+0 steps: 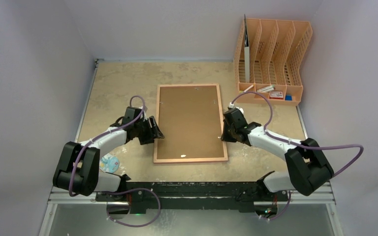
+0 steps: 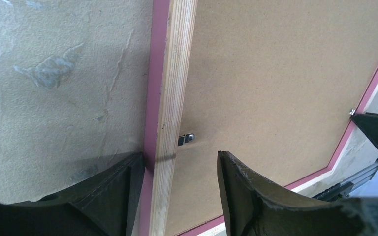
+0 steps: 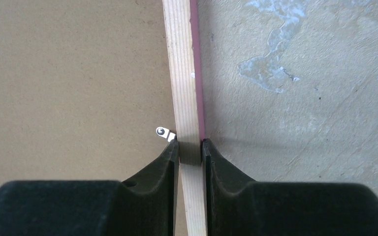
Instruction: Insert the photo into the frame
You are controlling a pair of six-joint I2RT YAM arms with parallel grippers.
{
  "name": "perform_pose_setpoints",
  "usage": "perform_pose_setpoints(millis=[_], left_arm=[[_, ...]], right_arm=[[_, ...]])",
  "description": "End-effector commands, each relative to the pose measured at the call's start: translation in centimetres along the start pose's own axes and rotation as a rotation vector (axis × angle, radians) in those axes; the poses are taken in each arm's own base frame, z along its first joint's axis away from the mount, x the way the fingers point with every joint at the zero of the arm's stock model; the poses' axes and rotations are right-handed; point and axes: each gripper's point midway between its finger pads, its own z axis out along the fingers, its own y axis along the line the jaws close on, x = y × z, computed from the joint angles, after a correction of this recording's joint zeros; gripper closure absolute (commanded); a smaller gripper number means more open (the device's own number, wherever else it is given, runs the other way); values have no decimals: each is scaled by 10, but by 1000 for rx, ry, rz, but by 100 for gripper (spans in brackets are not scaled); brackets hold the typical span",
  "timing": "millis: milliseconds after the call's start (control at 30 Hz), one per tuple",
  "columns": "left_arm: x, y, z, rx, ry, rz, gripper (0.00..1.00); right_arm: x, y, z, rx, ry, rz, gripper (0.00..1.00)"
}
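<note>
Right gripper pinches frame on right wood rail, one finger each side, both touching. Left gripper spread wide over left rail, holding nothing. Frame lies flat, back up, mid table: thin pink edge, pale wood rails, brown backing sheet inside. Small metal tab just beside right gripper's inner finger. Orange rack at 1 o'clock from frame, well apart. Small round pale thing at 8 o'clock.
</note>
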Motion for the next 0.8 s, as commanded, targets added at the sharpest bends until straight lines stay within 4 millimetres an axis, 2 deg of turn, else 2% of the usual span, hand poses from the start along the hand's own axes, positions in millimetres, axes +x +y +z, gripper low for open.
perform_pose_setpoints(millis=[0,67,167,267,400,533,633,767], left_arm=[[-1,-2,-5,-10,-4,30,42],[-2,-2,-7,-16,-6,29,42],[-6,-2,-9,-25,-21,27,41],[-16,-4,-10,-40,-56,22,41],[-33,-6,-13,-57,-128,7,38],[-48,-17,-15,-31,-177,0,33],[-51,-18,-15,-29,-188,-1,30],[-50,-15,-12,-38,-187,-4,29]], right_arm=[[-23,29,-20,-118,-71,88,70],[-29,27,-29,-113,-98,101,59],[-46,36,-43,-144,-155,109,49],[-62,41,-42,-148,-196,89,39],[-90,42,-26,-58,-238,48,33],[-129,48,-10,26,-296,-12,32],[-151,45,7,127,-316,-41,32],[-167,40,35,220,-311,-75,32]])
